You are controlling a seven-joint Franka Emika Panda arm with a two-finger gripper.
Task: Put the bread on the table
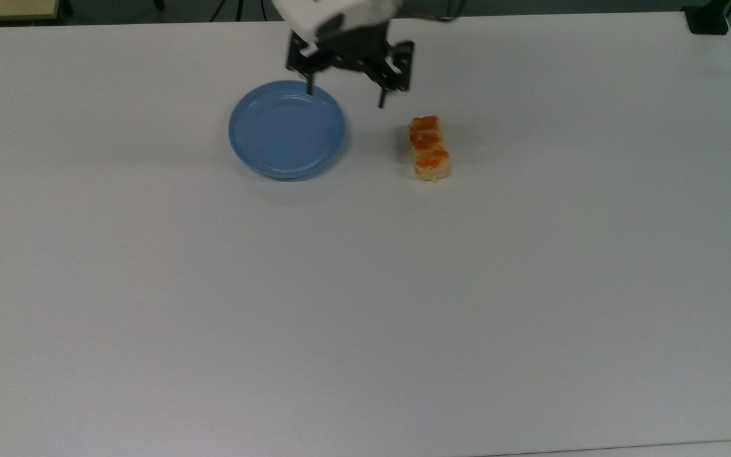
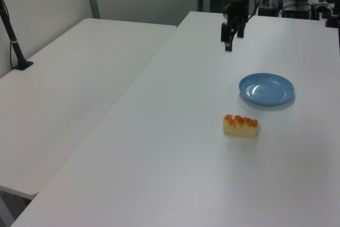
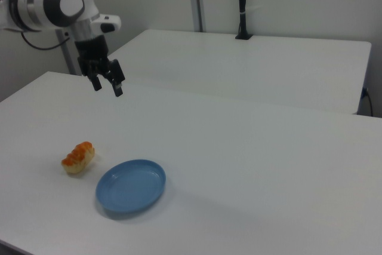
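we count one plate (image 1: 287, 129), one claw (image 1: 346, 95) and one bread (image 1: 429, 147) on one table (image 1: 365, 285). in the top view the bread lies flat on the table, right of the plate, apart from the raised claw, whose fingers are spread and hold nothing.

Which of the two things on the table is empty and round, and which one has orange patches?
The blue plate is round and empty. The bread, lying beside it on the table, carries the orange patches.
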